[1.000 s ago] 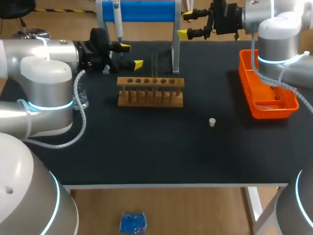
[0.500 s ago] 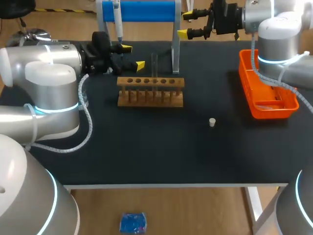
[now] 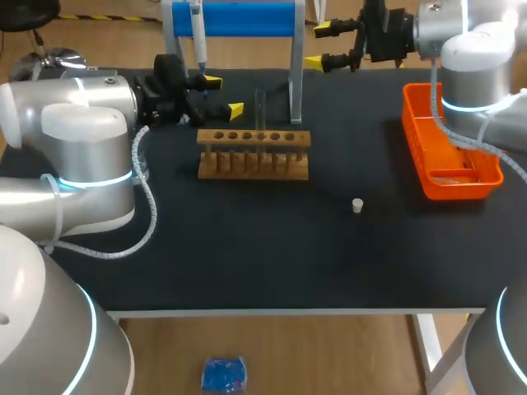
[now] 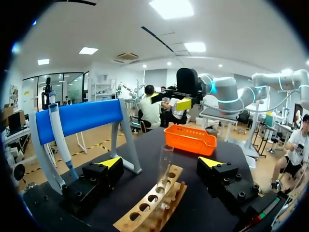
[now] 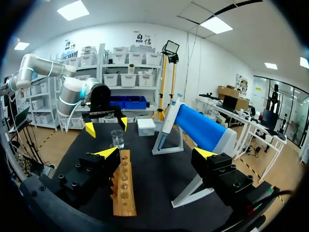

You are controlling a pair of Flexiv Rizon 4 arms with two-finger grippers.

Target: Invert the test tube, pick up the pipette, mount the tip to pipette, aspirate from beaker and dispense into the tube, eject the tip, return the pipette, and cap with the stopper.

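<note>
**Head:** left gripper point(image 3: 222, 95) is open, with its fingers pointed at the test tube point(image 3: 260, 105). The tube stands upright in the wooden rack point(image 3: 254, 155) just ahead of the tips, not touched. Right gripper point(image 3: 321, 46) is open and empty, beside the blue stand point(image 3: 247, 18) and well apart from the tube. The stopper point(image 3: 357, 206) lies loose on the table, well apart from both grippers.

**Left wrist:** the tube is ahead of the gripper, centred between the 2 spread fingers with a gap on each side. The pipette point(image 4: 60, 135) hangs on the stand, off to 1 side of the gripper.

**Right wrist:** fingers are spread with nothing between them. The rack is ahead and below, and the beaker point(image 5: 117, 138) is beyond it.

**Handling, my read:** thin clear glass, so light, rigid, slick and fragile.
- Grip the bare length above the rack with low force.
- Lift straight out before rotating, since side load in the hole could snap it.
- Can't tell which end is the mouth.
</note>
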